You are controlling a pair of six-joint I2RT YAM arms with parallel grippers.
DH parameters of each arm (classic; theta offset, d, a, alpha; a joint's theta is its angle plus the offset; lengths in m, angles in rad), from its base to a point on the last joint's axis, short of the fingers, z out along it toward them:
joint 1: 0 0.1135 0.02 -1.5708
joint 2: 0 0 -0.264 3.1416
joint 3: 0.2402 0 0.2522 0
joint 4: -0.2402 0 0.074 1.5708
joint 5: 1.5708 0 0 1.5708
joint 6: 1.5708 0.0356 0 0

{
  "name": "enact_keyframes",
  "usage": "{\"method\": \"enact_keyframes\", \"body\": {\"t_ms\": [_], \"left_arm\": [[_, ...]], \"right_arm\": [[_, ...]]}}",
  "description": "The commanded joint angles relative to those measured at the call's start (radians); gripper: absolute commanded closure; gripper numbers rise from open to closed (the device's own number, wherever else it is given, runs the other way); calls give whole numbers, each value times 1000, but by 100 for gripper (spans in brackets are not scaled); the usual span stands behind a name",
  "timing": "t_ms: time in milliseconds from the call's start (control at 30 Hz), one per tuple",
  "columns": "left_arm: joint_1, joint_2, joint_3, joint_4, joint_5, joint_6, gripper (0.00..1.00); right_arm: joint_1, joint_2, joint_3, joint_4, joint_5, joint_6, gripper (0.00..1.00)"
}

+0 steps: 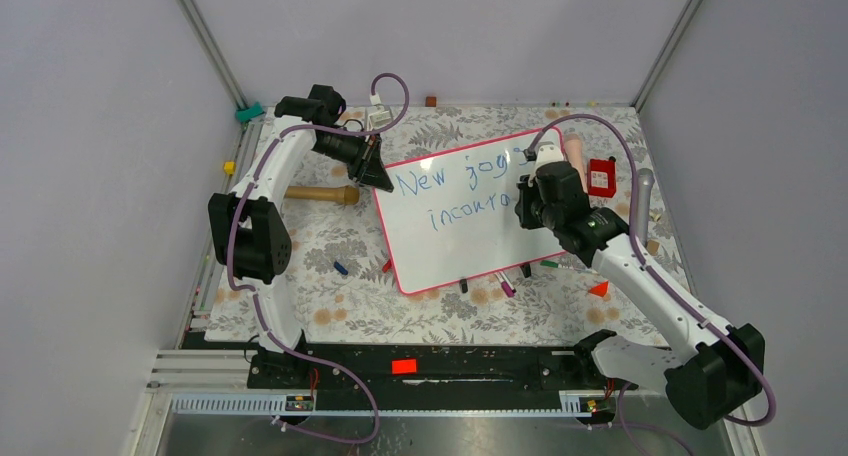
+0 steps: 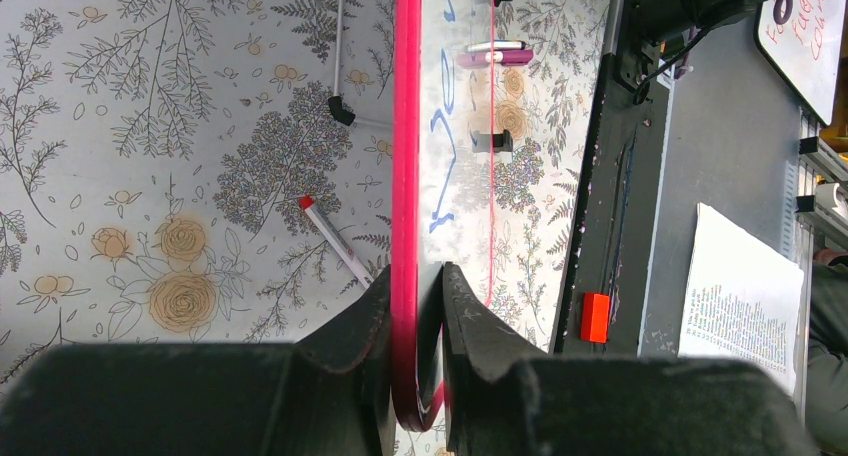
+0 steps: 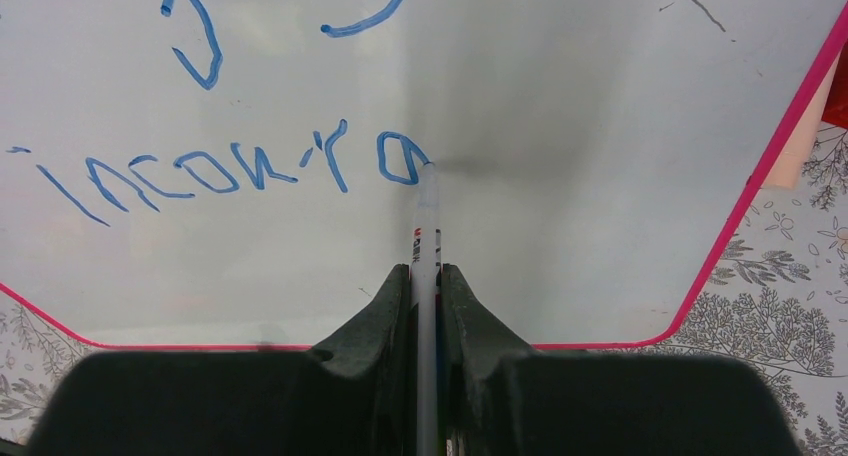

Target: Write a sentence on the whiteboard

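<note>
**Handling (judgement).** The large rectangular glossy white whiteboard (image 1: 460, 251) with a thin pink-red rounded frame is looking stiff, light and slick. It will probably be swaying above the floral-patterned cloth surface (image 1: 320, 246) under pen pressure unless it is held firmly. The frame edge is the sensible hold, since the writing face is smooth and smudges. The slim white-barrelled blue-ink marker (image 3: 428, 226) is likely to be twisting or creeping between the fingers, so a hold low on the barrel is suiting it.

**Tools.**
- The left tool (image 2: 417, 281) is clenched, its 2 fingers pinching the frame at a rounded corner.
- The right tool (image 3: 425, 276) is clenched on the marker. The barrel is running straight ahead between its fingers, and the tip is touching the board.

**Position.** The whiteboard is being held up at a slant above the surface, stretching away ahead of the left tool and sitting directly beneath the right tool. The pinched corner is well off the cloth.

**Appearance.**
- The blue handwritten sentence (image 1: 460, 183) is running in 2 lines, reading roughly "New jogs" and "incoura".
- The second line is lying to the left of the right tool's fingers, with the tip resting just past the last letter.
- The word is looking unfinished, so more letters are probably coming.
- Small black clips (image 1: 463, 285) are sitting on 1 long edge.
</note>
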Motion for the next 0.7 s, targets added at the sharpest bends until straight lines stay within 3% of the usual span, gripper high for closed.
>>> {"method": "enact_keyframes", "body": {"t_ms": [0,233,667], "left_arm": [[-17,13,21,92,-138,130,100],[-18,12,24,92,-139,129,100],[-18,10,24,92,-138,128,100]], "right_arm": [[2,-37,36,-14,-5,-14,100],[-2,-109,38,4,-48,-8,100],[-55,-66,54,3,-25,-13,100]]}}
